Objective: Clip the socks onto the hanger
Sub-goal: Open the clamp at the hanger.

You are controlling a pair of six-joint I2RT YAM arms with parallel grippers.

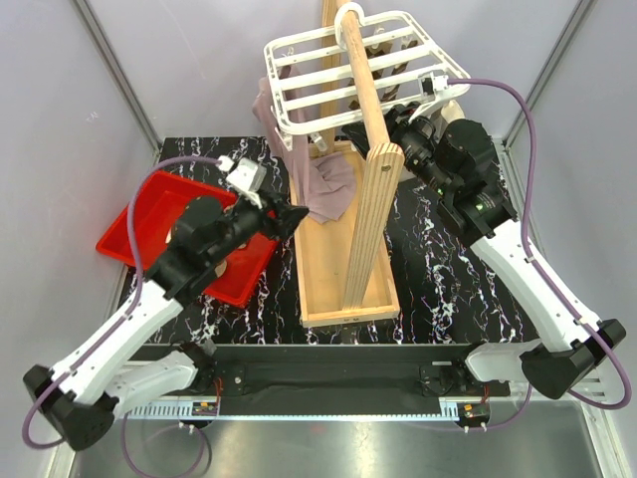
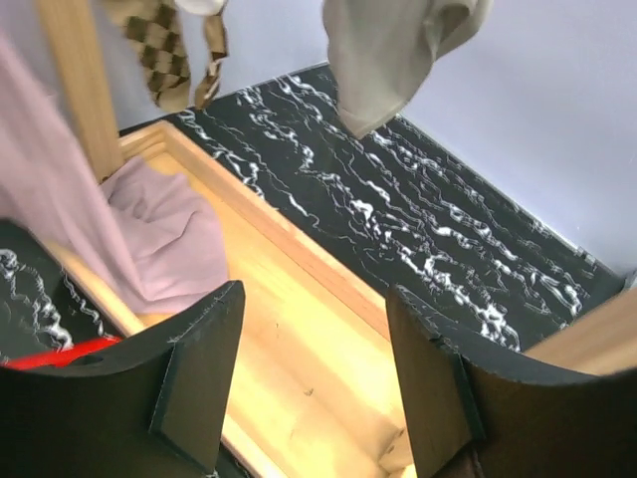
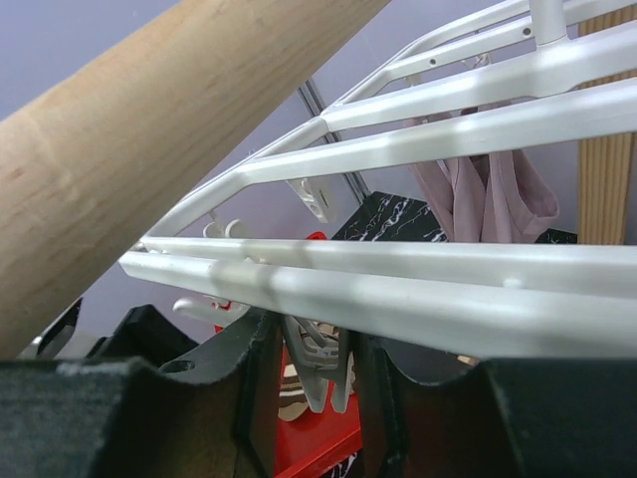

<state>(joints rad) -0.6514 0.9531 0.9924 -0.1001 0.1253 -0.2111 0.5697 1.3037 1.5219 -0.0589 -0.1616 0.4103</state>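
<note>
The white hanger (image 1: 328, 75) hangs on the wooden pole. A mauve sock (image 1: 323, 184) hangs from its left side and drapes into the wooden base; it also shows in the left wrist view (image 2: 149, 239) and the right wrist view (image 3: 488, 189). A checkered sock (image 2: 164, 55) and a beige sock (image 2: 398, 50) hang above. My left gripper (image 1: 292, 218) is open and empty over the base (image 2: 314, 299). My right gripper (image 1: 391, 119) is under the hanger's bars (image 3: 398, 149), shut (image 3: 314, 334) on a white clip peg (image 3: 323, 363). A brown-and-cream striped sock (image 3: 297, 403) lies in the red bin below.
The wooden stand has a slanted pole (image 1: 363, 85) and a tray-like base (image 1: 343, 289) on the black marbled table (image 1: 448, 269). A red bin (image 1: 149, 214) sits at the left, partly under my left arm. Grey walls close in the back and sides.
</note>
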